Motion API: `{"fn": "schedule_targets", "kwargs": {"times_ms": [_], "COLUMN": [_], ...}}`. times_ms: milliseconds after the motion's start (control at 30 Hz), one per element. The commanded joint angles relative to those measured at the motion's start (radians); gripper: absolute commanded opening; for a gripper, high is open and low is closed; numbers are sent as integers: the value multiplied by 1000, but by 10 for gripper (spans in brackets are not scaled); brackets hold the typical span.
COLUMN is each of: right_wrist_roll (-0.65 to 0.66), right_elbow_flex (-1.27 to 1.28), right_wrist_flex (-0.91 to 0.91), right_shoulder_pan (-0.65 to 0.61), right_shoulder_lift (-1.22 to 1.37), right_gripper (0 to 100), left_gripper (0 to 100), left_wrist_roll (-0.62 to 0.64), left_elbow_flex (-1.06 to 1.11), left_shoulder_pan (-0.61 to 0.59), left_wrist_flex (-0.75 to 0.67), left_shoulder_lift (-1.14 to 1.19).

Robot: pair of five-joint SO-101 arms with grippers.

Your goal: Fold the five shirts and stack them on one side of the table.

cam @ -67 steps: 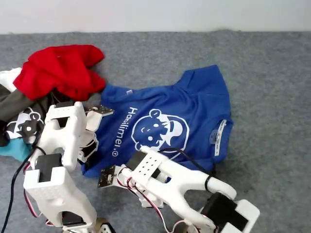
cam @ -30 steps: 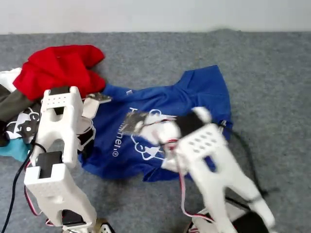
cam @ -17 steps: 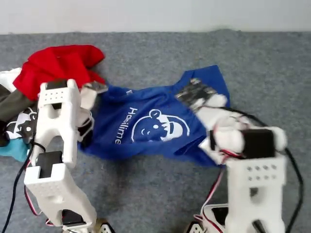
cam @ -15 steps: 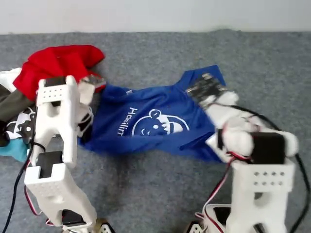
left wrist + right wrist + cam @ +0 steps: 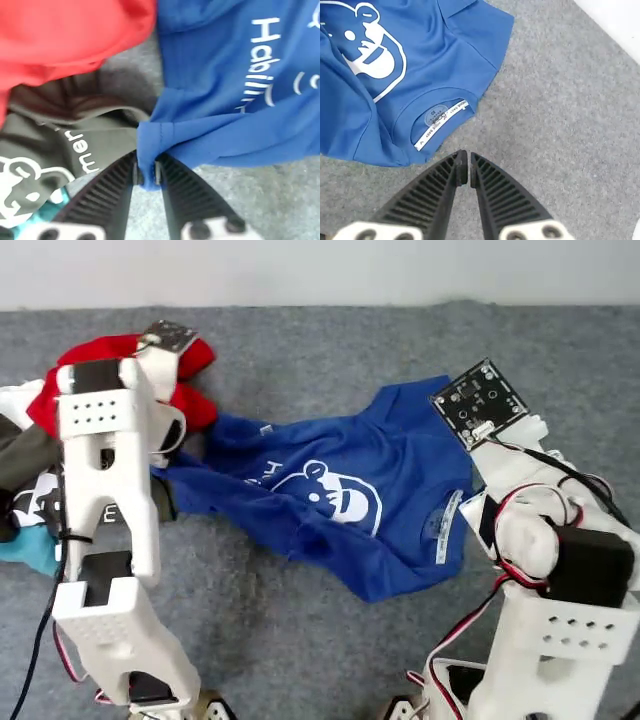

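Observation:
A blue shirt [image 5: 340, 500] with a white print lies wrinkled in the middle of the grey table. My left gripper [image 5: 146, 172] is shut on a bunched corner of the blue shirt [image 5: 240, 100], held up beside the pile at the left. My right gripper [image 5: 465, 172] hangs shut and empty over bare table, just off the collar of the blue shirt [image 5: 380, 75]. A red shirt [image 5: 197, 405] lies crumpled at the far left on a dark printed shirt [image 5: 25, 455]. From the left wrist I see the red shirt [image 5: 65, 30] and the dark shirt [image 5: 75, 135] beside my fingers.
A teal garment [image 5: 25, 545] and a bit of white cloth [image 5: 15, 400] stick out of the pile at the left edge. A white wall runs along the table's far edge. Grey table [image 5: 560, 350] lies bare at the right and the front.
The right arm swung from the shirt's near left edge across to its right side, dragging the cloth, then let go. The left arm rose, pulling its corner back and stretching the shirt.

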Motion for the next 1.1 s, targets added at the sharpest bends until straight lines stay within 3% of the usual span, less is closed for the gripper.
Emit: {"fn": "schedule_targets", "kwargs": {"times_ms": [0,167,367,600,833,1067], "right_wrist_roll": [2,0,0,0,-72,-84], "right_elbow_flex": [17,278,543,565,563,562], "right_wrist_flex": [67,65,45,-22,-242,-364], "right_shoulder_pan": [1,-154,-590,-1021,-1079,-1081], "right_shoulder_lift": [27,54,136,291,596,822], "right_gripper": [10,26,130,153,154,154], "left_gripper": [27,27,27,27,27,27], "left_wrist_roll": [12,11,9,9,21,135], "left_elbow_flex": [31,159,325,456,558,593], "left_shoulder_pan": [60,124,124,130,130,129], "left_wrist_flex": [21,-3,-95,-173,-321,-471], "left_shoulder_lift": [-11,-9,-9,-9,-9,-9]}}
